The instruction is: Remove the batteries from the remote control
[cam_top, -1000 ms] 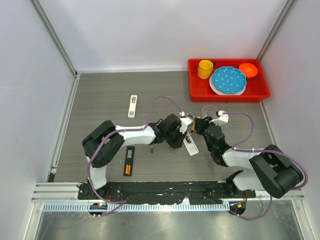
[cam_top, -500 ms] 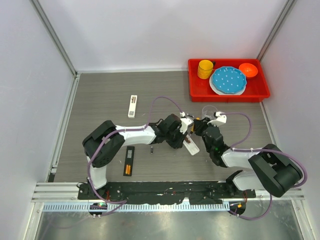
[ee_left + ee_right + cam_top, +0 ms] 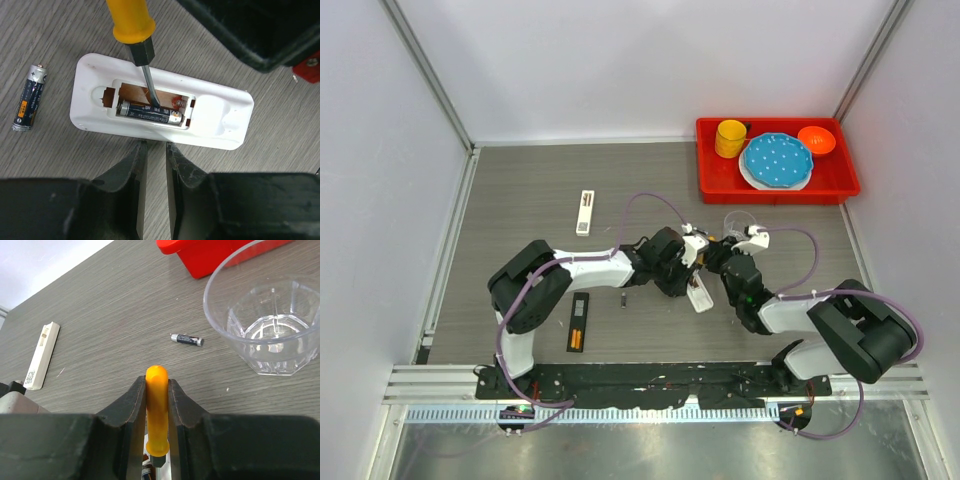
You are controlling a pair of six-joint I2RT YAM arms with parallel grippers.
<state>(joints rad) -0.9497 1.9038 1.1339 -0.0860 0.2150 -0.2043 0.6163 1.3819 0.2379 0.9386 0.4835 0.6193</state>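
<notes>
Grey wood-grain surface fills the left wrist view, where the white remote (image 3: 215, 112) lies back-up with its battery bay uncovered. One dark battery (image 3: 150, 112) sits in the near slot of that bay, and the far slot shows bare brown board. The metal shaft of the orange-handled screwdriver (image 3: 131, 20) comes down into the bay, its tip against the top of that cell. A loose battery (image 3: 30, 97) lies on the surface just beside one end of the remote. The left fingers (image 3: 141, 160) sit at the remote's near long edge, almost closed, with only a thin slit between them and nothing in it. The right fingers (image 3: 139, 397) are clamped on the screwdriver's handle, its rounded end standing up between them. Beyond, the right wrist view shows a clear cup (image 3: 265, 325), a red tray (image 3: 210, 255), a second white remote (image 3: 42, 355) and a battery near the cup (image 3: 187, 340); whether that is the same loose cell cannot be told.
</notes>
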